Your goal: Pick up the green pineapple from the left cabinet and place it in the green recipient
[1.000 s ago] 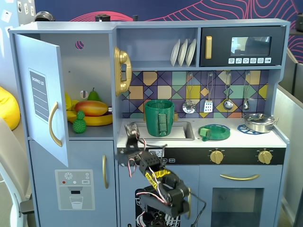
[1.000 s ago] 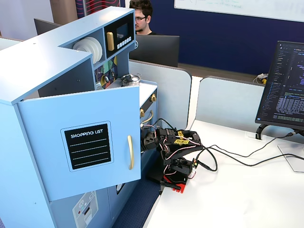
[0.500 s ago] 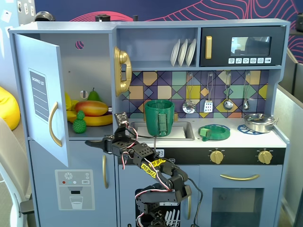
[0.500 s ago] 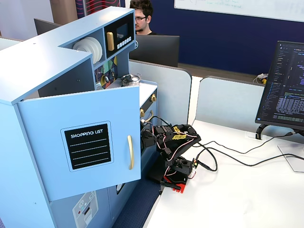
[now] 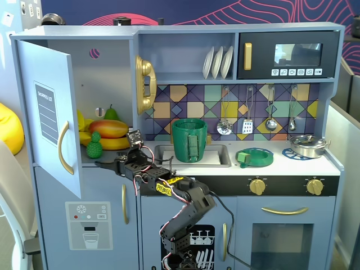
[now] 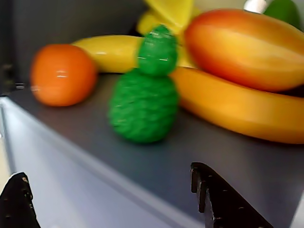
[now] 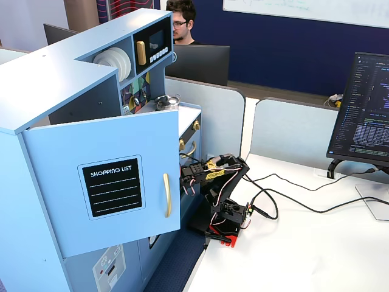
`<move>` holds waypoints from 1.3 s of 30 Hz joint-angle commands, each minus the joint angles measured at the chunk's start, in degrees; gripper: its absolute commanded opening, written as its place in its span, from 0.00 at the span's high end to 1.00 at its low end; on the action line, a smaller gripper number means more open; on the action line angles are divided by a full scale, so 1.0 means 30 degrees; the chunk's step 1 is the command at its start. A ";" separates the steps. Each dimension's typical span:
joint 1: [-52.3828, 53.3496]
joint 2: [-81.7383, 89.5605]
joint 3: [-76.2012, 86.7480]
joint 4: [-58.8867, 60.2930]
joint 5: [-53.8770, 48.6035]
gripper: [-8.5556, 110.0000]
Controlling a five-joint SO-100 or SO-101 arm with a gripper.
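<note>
Clearly the green pineapple [image 6: 145, 102] is standing on the left cabinet [image 5: 107, 73] shelf, touching a banana [image 6: 237, 107]. Only the wrist view is showing the gripper [image 6: 118, 199] gaping empty just before the pineapple, plus an orange [image 6: 61, 73] beside it.

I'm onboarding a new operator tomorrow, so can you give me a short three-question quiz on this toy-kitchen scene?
1. True or false: the green pineapple stands upright on the shelf of the left cabinet, whose door is open.
2. Multiple choice: in the wrist view, what lies left of the pineapple? A) an orange B) a spoon C) a plate
3. Fill in: the green recipient stands in the ___, while the gripper, its jaws open, is at the cabinet shelf's front edge, holding nothing.

Key: 1 true; 2 A; 3 sink
</note>
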 commanded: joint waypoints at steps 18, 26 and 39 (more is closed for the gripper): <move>0.0527 -0.6885 -0.7441 -0.1992 0.0352 0.56; 0.0176 -0.8672 -0.9287 -0.1787 0.0117 0.56; 0.0088 -1.1719 -1.2598 -0.1260 -0.0059 0.56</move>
